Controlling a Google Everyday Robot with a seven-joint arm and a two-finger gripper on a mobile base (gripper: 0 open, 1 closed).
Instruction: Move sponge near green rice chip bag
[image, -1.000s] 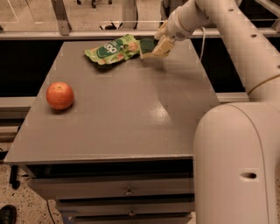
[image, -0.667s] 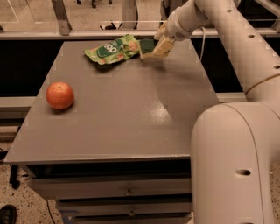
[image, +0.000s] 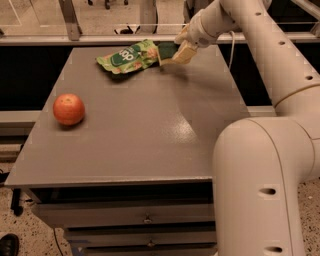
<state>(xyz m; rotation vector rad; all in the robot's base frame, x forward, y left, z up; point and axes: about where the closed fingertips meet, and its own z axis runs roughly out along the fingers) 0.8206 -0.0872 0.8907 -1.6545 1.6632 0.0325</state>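
The green rice chip bag (image: 127, 56) lies crumpled at the far middle of the grey table (image: 150, 130). The sponge (image: 167, 49) shows its dark green top right at the bag's right end, touching or almost touching it. My gripper (image: 181, 53) reaches in from the upper right and is opening to let go of the sponge, low over the table. A shadow lies on the table just below them. The sponge's pale base is mostly hidden by the gripper.
An orange (image: 69, 109) sits near the table's left edge. My arm's large white body (image: 260, 190) fills the lower right, past the table's right edge. A metal rail (image: 100, 37) runs behind the table. Drawers (image: 145, 217) are below the front edge.
The gripper and sponge have stayed by the bag's right end, with hardly any shift. The bag and orange have not moved.
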